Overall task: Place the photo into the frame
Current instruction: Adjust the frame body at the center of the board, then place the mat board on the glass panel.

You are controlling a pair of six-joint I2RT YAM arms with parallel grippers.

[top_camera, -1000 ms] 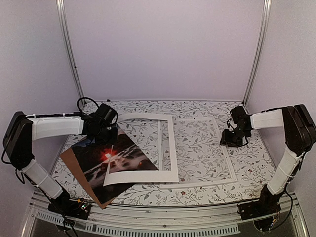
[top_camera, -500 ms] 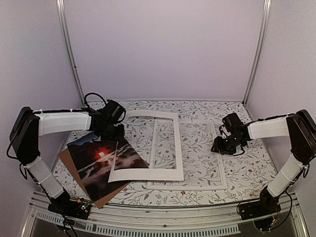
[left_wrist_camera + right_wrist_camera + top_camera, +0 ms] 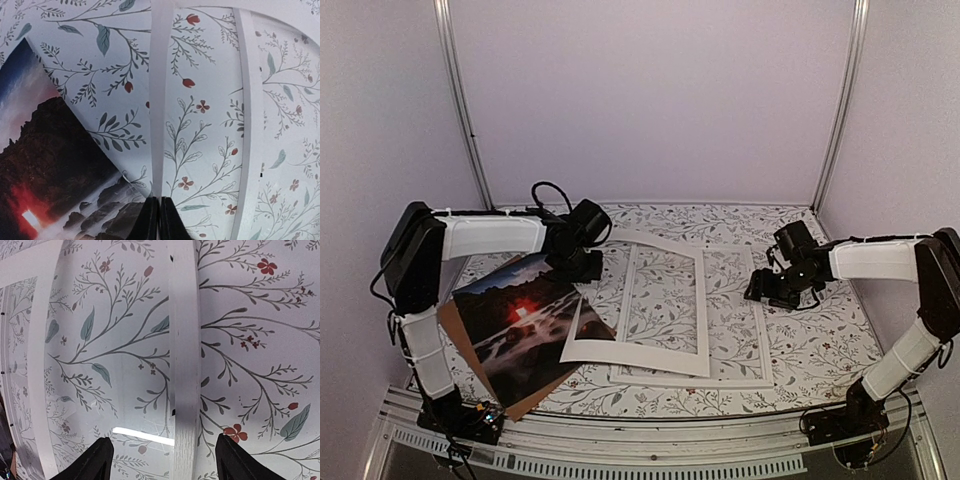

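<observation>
- Photo (image 3: 520, 325): lies flat on the left side of the table (image 3: 820, 340), on top of a brown backing board (image 3: 478, 352). The board shows along the photo's left and near edges.
- Photo orientation: skewed to the table edges, with 1 corner pointing at the near edge. The sky end faces far-left and the water end near-right. Its right corner is tucked under the white mat (image 3: 630, 358), so the long axis cannot be told for sure.
- In the left wrist view the photo (image 3: 50, 165) shows blue sky at top, dark rock, a red glow and pale water at bottom.
- Frame (image 3: 760, 330): flat at table centre-right and close beside the photo. It sits roughly square to the table, and its long axis seems to run far to near.
- White mat: lies tilted across the frame's left part and overlaps the photo's corner. The floral cloth shows through its window.
- Left gripper (image 3: 582, 265): partway along the mat's left strip. Its jaws are pinched together (image 3: 156, 220) on a thin white strip of the mat (image 3: 161, 100).
- Right gripper (image 3: 765, 295): over the frame's right rail (image 3: 182, 340). Its 2 fingers (image 3: 102, 460) are spread wide either side of the rail (image 3: 167, 462), holding nothing.
</observation>
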